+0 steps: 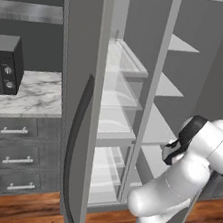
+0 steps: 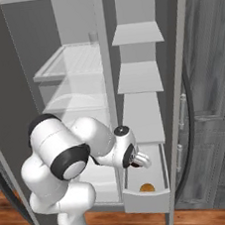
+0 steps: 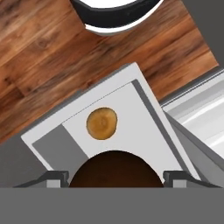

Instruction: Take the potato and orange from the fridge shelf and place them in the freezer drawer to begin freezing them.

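Our hand (image 3: 115, 175) hangs over the pulled-out light-grey box freezer drawer (image 2: 144, 195), clenched around a dark brownish round orange (image 3: 114, 169). A small tan round potato (image 3: 101, 124) lies on the drawer floor, above the wooden floor (image 3: 48, 48).

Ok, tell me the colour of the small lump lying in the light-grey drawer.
Tan, yellowish-brown lump, clearest in the hand view.
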